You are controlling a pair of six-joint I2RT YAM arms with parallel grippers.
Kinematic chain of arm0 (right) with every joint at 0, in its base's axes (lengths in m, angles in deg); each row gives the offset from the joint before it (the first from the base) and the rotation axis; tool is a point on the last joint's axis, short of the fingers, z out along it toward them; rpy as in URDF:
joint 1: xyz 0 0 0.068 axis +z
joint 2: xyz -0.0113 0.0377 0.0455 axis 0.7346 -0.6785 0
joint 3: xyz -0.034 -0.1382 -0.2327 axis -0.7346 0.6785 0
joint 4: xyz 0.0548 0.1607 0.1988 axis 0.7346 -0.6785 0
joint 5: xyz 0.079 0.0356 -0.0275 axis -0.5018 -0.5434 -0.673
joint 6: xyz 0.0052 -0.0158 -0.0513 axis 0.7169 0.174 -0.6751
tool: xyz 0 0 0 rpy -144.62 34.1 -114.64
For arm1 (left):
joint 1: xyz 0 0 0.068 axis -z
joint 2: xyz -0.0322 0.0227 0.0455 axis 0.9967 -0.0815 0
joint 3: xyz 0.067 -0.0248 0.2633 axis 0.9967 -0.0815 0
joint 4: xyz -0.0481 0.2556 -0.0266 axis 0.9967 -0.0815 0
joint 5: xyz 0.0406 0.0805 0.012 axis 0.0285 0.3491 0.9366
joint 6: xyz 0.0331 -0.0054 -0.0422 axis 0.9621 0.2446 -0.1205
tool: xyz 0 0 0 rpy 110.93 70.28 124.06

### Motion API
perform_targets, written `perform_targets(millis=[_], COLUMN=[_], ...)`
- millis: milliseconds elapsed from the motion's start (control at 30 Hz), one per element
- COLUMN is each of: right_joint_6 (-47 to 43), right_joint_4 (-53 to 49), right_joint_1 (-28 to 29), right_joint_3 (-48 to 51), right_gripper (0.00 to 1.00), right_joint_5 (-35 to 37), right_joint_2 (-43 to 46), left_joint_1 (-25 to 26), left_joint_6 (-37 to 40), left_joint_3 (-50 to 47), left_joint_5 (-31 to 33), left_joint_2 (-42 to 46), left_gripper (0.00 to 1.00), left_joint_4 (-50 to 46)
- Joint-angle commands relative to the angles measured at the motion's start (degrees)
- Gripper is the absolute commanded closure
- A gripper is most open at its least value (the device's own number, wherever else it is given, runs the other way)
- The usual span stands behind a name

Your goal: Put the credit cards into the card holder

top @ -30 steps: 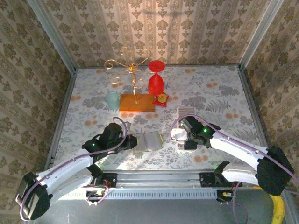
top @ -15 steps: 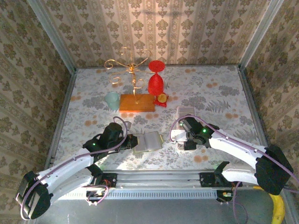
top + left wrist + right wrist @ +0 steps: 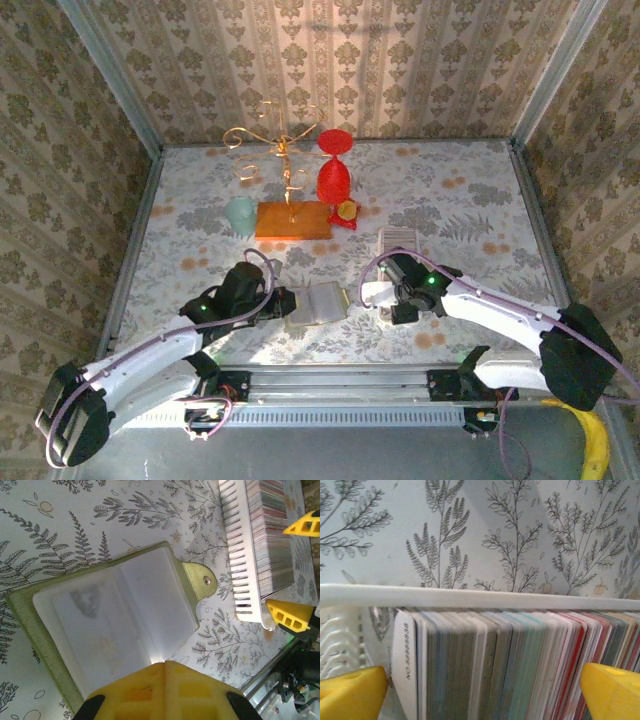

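Cards (image 3: 520, 665) within right pincer (image 3: 482, 692), holder (image 3: 115, 625) seemingly pinned

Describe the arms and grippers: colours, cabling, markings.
The left arm and right arm have white tube links, black joint housings, a small green light near each wrist, and a lilac cable looping outside. The left gripper and right gripper have blocky yellow plastic fingers. No legible markings.

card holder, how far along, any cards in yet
Done: the olive-green card holder with clear sleeves lies open, apparently empty. In hand: shut left gripper sits on its edge; open right gripper straddles the stacked plastic credit cards in the white slotted rack. Left: gripping and inserting every card.
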Motion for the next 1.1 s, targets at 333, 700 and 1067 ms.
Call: perform_targets(millis=[333, 700, 1067], right_joint_6=[-1.94, -1.48, -1.48], right_joint_4=[4.37, -0.32, -0.85], right_joint_1=[0.43, 0.68, 1.21], right_joint_3=[0.78, 2.35, 2.75], right_gripper=[0.21, 0.40, 0.61], right_joint_5=[4.01, 2.91, 2.03], right_joint_2=[-0.96, 4.32, 5.66], left_joint_1=[0.49, 0.66, 0.88], left_joint_6=[-0.47, -0.74, -0.92], left_joint_3=[-1.28, -1.41, -1.11], left_joint_5=[-0.58, -0.58, -0.56], left_joint_2=[0.66, 0.36, -0.31], left_gripper=[1.00, 1.00, 1.00], left_joint_4=[2.23, 2.36, 2.84])
